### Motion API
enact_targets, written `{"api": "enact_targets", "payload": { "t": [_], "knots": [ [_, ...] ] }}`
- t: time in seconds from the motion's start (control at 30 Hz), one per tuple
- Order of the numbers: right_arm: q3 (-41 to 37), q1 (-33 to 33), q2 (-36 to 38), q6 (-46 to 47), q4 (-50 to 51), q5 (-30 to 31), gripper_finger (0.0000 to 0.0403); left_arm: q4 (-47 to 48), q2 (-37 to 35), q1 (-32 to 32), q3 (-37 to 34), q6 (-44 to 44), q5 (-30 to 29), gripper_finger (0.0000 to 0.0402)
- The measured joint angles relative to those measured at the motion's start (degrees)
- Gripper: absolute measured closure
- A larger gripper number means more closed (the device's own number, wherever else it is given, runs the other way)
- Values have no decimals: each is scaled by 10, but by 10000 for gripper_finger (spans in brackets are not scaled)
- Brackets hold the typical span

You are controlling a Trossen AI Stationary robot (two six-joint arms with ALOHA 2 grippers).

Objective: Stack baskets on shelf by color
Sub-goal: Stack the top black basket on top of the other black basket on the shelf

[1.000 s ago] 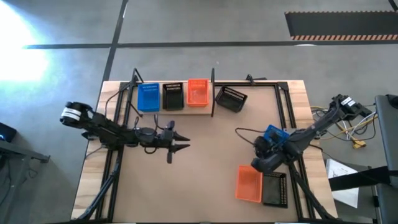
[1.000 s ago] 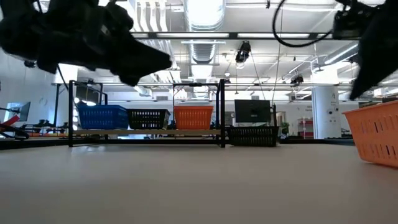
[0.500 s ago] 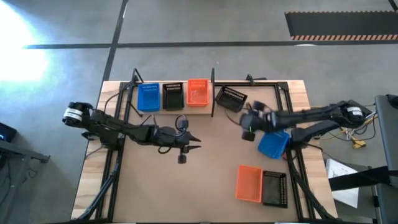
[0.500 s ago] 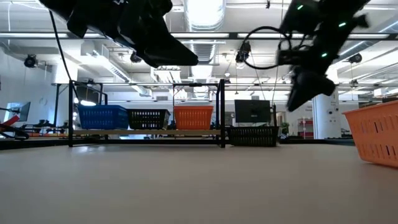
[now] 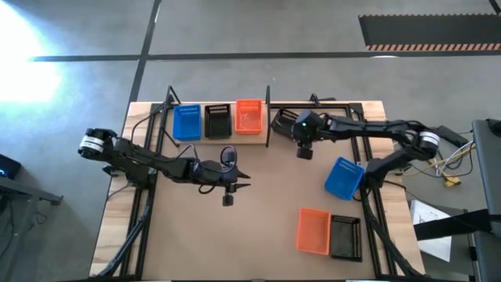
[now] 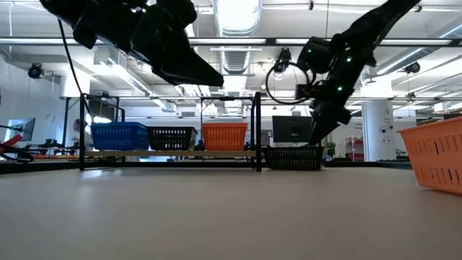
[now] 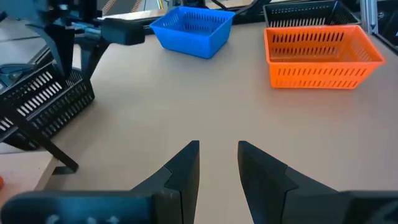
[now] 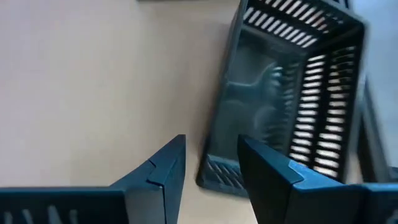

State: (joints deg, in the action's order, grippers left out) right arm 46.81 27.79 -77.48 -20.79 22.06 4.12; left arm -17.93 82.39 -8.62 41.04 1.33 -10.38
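Note:
On the shelf point(image 5: 202, 139) a blue basket point(image 5: 186, 122), a black basket point(image 5: 218, 121) and an orange basket point(image 5: 249, 116) stand side by side on their bases. A further black basket point(image 5: 291, 123) sits on the table just right of the shelf's right upright. My right gripper point(image 5: 302, 149) hangs open above that basket's near end point(image 8: 217, 171), its fingertips down at the rim in the low view point(image 6: 317, 130). My left gripper point(image 5: 239, 180) is open above the table's middle, holding nothing. A second blue basket point(image 5: 344, 177) lies on the table at the right.
An orange basket point(image 5: 313, 231) and a black basket point(image 5: 345, 237) sit side by side near the table's near right corner. Black frame rails run along both table sides. The brown tabletop between the two arms is bare.
My right gripper has left the blue basket at the right and swung toward the far edge and left, ending over the black basket beside the shelf. The blue basket now lies uncovered on the table. My left gripper has moved a little toward the right.

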Motion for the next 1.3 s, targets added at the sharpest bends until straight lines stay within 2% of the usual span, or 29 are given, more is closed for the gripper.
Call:
{"api": "enact_targets", "payload": {
  "t": [0.13,0.3,0.4,0.5,0.6,0.7,0.9,1.0,1.1,1.2,1.3],
  "knots": [
    [36,0,-57,49,-1,15,266,1,0,0,-2,-23,0,308],
    [85,0,-130,62,7,34,279,0,0,0,-4,-25,0,308],
    [115,-2,-165,62,41,34,311,0,0,0,-4,-25,0,308],
    [136,-7,-176,68,87,34,372,0,0,0,-4,-24,0,308],
    [139,-28,-162,90,145,36,388,0,0,0,-5,-24,0,308],
    [117,-74,-116,120,192,35,393,0,0,0,-5,-18,0,308],
    [45,-223,-2,150,254,22,394,1,0,-1,-2,54,6,308],
    [13,-303,38,124,242,-4,394,-13,0,-1,6,161,27,308],
    [-11,-366,57,100,197,3,394,-39,2,-2,9,219,47,308],
    [-26,-395,56,72,129,12,394,-36,3,-2,18,271,56,308],
    [-26,-398,38,42,65,39,394,-9,3,4,21,317,77,308]
  ]
}}
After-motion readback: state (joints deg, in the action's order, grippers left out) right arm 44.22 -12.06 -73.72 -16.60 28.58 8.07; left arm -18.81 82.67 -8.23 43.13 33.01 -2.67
